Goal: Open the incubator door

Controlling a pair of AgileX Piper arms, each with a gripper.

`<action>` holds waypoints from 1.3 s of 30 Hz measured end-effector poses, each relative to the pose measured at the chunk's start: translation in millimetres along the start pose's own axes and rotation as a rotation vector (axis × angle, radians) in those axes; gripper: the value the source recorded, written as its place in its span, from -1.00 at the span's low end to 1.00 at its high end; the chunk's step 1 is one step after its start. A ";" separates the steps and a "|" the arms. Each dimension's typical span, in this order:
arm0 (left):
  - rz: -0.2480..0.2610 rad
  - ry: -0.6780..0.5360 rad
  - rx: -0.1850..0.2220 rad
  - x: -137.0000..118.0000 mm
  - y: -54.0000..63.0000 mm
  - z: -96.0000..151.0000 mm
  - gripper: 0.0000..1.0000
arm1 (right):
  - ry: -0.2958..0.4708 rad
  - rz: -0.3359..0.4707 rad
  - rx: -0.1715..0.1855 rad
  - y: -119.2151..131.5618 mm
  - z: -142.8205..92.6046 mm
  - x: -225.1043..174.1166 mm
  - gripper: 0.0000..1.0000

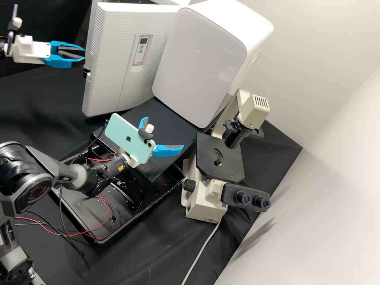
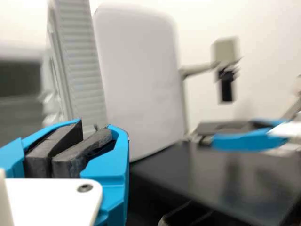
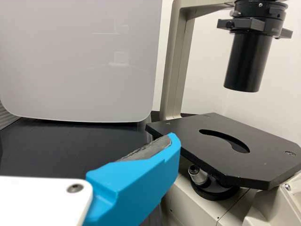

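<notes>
Your incubator (image 1: 113, 59) stands upright at the far side of the bench (image 1: 43, 107), its ribbed front facing the arms and a small panel (image 1: 141, 49) on it; you can't tell from here whether its door is ajar. In the high view, the left gripper (image 1: 83, 54) points at the incubator's side edge with its tips right by it; whether they touch, you can't tell. Your left wrist view shows that gripper (image 2: 89, 129) closed, its two dark pads (image 2: 54, 143) brought together with nothing seen between them, and the ribbed side of the incubator beyond. Just beside the incubator, you have a big white box (image 1: 198, 63) with a smooth, rounded front. Nearer the arms is the right gripper (image 1: 164, 132), its fingers (image 1: 168, 151) spread wide and holding nothing, with a pale green phone (image 1: 128, 136) mounted behind them. Under that arm you'll find a black tray (image 1: 85, 221) with loose red and black wires (image 1: 106, 211). Off to the side, the microscope (image 1: 204, 196) stands near the white box, its flat black stage (image 1: 209, 158) level with the bench's raised part out past the right gripper.
</notes>
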 end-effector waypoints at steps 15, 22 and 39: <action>0.077 0.222 -0.030 -8.6 4.1 -13.2 -1.00 | 0.000 0.000 0.000 0.0 0.0 0.0 1.00; 0.090 0.469 0.030 -18.1 4.8 -32.6 1.00 | 0.000 0.000 0.000 0.0 0.0 0.0 1.00; 0.110 0.832 0.148 -44.7 -0.9 -59.2 1.00 | 0.000 0.000 0.000 0.0 0.0 0.0 1.00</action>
